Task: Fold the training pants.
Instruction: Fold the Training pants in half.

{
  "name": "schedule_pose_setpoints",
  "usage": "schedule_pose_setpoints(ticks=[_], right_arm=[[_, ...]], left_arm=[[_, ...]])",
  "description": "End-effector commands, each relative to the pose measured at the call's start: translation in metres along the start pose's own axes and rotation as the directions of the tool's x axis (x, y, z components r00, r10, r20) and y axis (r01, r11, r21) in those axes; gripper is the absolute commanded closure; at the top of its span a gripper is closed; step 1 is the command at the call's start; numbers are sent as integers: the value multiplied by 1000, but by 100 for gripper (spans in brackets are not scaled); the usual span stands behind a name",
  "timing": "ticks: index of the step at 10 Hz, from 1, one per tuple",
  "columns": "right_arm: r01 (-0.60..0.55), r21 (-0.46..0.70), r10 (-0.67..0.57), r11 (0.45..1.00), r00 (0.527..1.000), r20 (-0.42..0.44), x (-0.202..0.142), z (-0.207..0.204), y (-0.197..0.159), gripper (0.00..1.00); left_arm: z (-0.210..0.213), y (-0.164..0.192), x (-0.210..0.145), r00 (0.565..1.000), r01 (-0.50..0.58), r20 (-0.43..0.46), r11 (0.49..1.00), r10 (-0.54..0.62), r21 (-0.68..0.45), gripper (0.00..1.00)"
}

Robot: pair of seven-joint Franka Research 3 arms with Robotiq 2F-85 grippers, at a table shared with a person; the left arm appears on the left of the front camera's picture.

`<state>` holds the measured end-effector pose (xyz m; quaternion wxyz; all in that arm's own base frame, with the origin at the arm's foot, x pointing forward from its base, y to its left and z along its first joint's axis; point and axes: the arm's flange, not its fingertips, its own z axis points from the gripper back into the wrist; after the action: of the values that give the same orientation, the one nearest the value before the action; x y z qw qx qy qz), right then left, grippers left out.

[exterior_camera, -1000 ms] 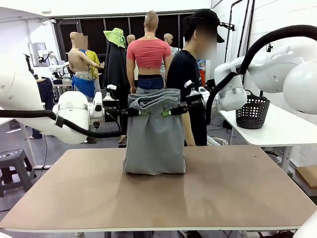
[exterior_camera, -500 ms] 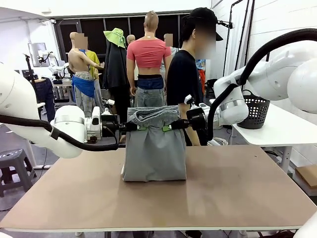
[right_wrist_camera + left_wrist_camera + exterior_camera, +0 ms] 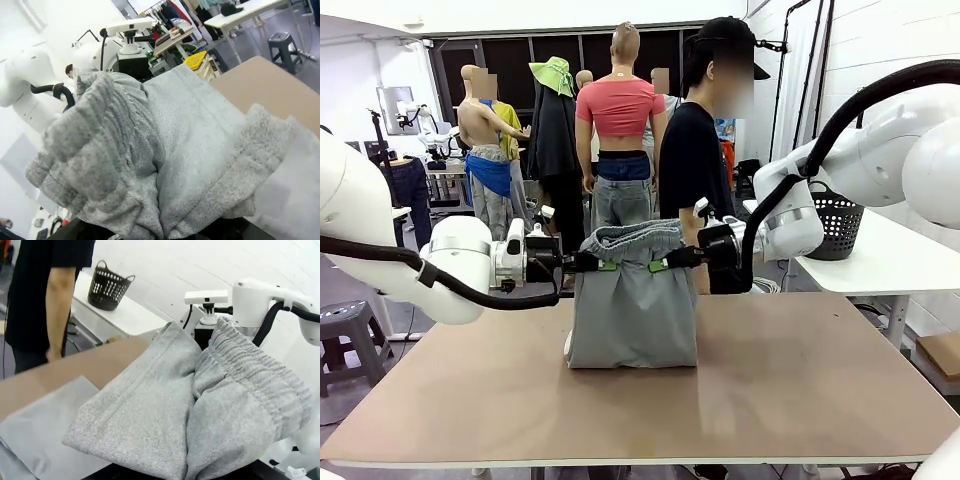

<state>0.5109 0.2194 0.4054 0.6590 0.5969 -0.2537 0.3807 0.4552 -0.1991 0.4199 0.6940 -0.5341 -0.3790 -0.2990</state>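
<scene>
Training pants (image 3: 632,305) hang between both grippers; person (image 3: 695,160) stands just behind.

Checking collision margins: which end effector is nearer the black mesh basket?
Right. The right end effector grips the training pants on the side toward the black mesh basket; the left end effector grips the opposite side, farther away.
</scene>
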Motion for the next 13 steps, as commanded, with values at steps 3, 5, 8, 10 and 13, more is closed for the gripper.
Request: schedule_pose_setpoints(ticks=[3, 5, 8, 10, 13], right_arm=[[261, 17, -261, 965, 964, 45, -64, 5, -14, 100], [344, 22, -345, 939, 937, 47, -89, -3, -32, 100], [282, -100, -276, 954, 959, 68, -82, -5, -55, 100], [267, -153, -260, 952, 964, 64, -66, -6, -72, 100], [289, -207, -280, 935, 957, 74, -50, -2, -94, 100]], left_arm=[[17, -15, -46, 970, -242, -14, 970, 242, 11, 100], [10, 4, -72, 940, -336, -59, 941, 337, 38, 100], [0, 48, -74, 964, -262, -13, 961, 264, 85, 100], [-1, 72, -61, 964, -263, 5, 957, 265, 120, 100], [-8, 93, -52, 959, -279, 0, 949, 282, 147, 100]])
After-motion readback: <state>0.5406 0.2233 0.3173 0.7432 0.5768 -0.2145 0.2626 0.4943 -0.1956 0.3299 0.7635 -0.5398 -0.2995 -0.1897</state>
